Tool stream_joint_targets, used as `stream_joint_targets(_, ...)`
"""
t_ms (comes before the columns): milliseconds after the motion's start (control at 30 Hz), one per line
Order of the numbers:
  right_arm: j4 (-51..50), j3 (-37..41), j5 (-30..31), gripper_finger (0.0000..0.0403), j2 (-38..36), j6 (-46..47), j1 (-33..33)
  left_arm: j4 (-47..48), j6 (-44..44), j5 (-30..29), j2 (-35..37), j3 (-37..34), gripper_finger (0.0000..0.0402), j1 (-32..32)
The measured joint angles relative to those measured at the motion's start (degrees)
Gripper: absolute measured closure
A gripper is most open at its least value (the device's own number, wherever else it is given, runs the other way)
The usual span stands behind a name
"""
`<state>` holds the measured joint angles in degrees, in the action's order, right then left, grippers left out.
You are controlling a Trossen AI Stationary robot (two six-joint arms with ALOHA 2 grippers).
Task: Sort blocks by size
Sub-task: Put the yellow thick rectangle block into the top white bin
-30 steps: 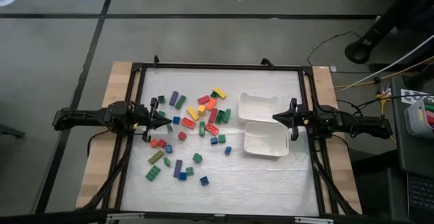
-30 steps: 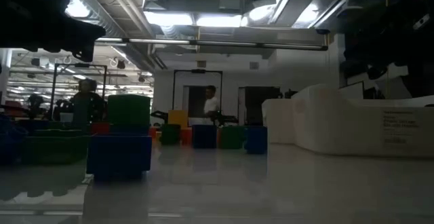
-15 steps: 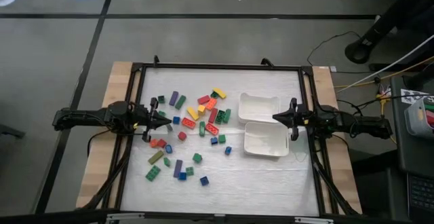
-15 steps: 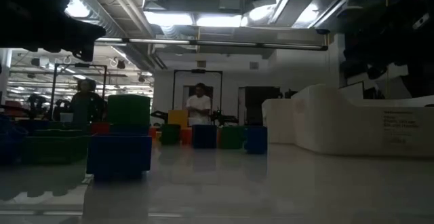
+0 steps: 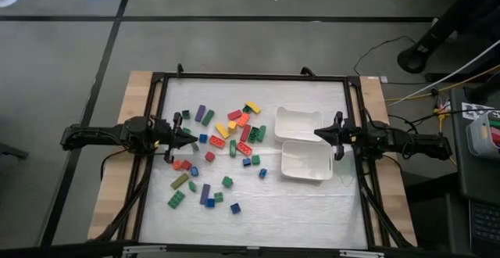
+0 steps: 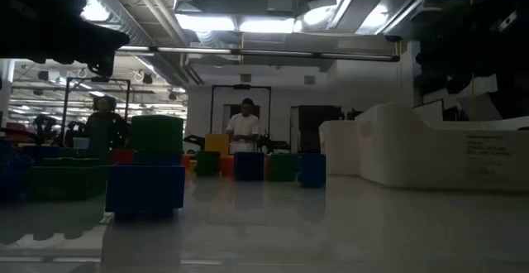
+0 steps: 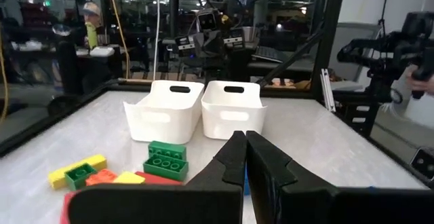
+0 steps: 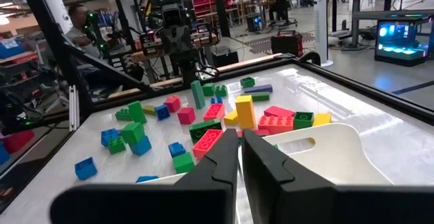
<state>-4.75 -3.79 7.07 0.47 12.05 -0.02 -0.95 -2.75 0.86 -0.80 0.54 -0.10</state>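
Many small coloured blocks (image 5: 219, 148) lie scattered on the white table's left and middle; the right wrist view shows them too (image 8: 203, 119). Two white trays (image 5: 297, 123) (image 5: 306, 161) stand side by side to their right, resting on their bases. My left gripper (image 5: 195, 136) is shut and points level over the left part of the pile, above a green block (image 7: 166, 160). My right gripper (image 5: 316, 135) is shut and points level over the gap between the trays, one tray's rim (image 8: 319, 139) just below it. Neither holds anything.
A black frame (image 5: 250, 77) runs around the table, with wooden strips (image 5: 139, 86) outside it. Bare white surface (image 5: 289, 211) lies along the near edge. In the low view a blue block (image 6: 145, 189) stands close and a person (image 6: 245, 128) stands far beyond the table.
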Motion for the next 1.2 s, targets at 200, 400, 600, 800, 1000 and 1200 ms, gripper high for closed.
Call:
stream_joint_targets(200,0.2,-0.1,0.0,0.0379,0.0,0.1,0.0,-0.1,0.1,0.0,0.0,0.0,0.0402,0.0)
stream_joint_targets(400,0.3,-0.2,0.0,0.0379,0.0,0.1,0.0,-1.9,6.5,-1.4,-0.1,0.0,0.0402,0.0)
stream_joint_targets(600,0.4,-0.2,0.0,0.0379,0.0,0.1,0.0,-6.4,4.8,-8.8,-0.2,0.0,0.0402,0.1)
stream_joint_targets(800,0.4,-0.2,0.0,0.0379,0.0,0.1,0.0,-8.5,3.1,-9.0,-1.4,0.0,0.0399,1.5)
stream_joint_targets(1000,0.4,-0.3,0.0,0.0379,0.0,0.1,0.0,-11.3,-0.1,-9.0,-5.2,0.0,0.0339,3.8)
stream_joint_targets(1200,0.5,-0.3,0.0,0.0379,0.0,0.1,0.0,-20.9,-4.3,-9.0,-10.6,0.0,0.0266,6.1)
